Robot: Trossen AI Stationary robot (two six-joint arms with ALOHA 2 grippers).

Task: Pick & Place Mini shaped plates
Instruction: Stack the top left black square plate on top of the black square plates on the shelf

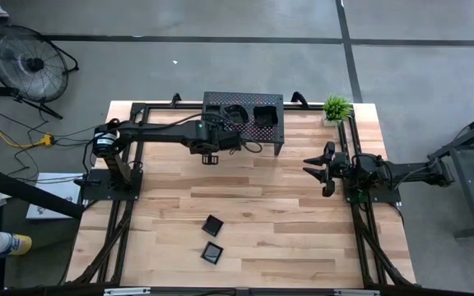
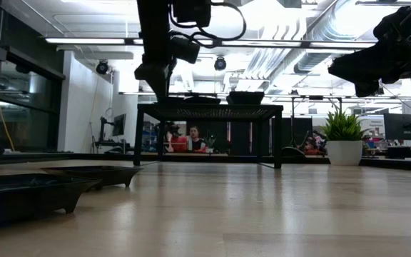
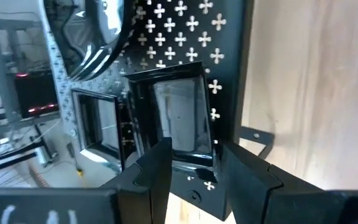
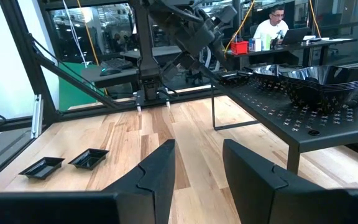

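Two small black square plates (image 1: 212,224) (image 1: 211,252) rest on their bases on the wood table near its front edge; the right wrist view shows them as plates (image 4: 89,158) (image 4: 42,167). More square plates (image 3: 176,115) (image 3: 98,127) lie on the black perforated rack (image 1: 243,103) at the far side. My left gripper (image 3: 194,165) hovers open over the rack's near left part, slanting down, its fingers standing over the near edge of one square plate. My right gripper (image 1: 318,168) waits open at the table's right, holding nothing.
A stack of larger glossy black bowls (image 4: 328,81) sits on the rack beside the plates. A potted plant (image 1: 336,107) stands at the far right corner. Black frame rails run along both table sides. A person (image 4: 272,25) sits at a desk beyond the table.
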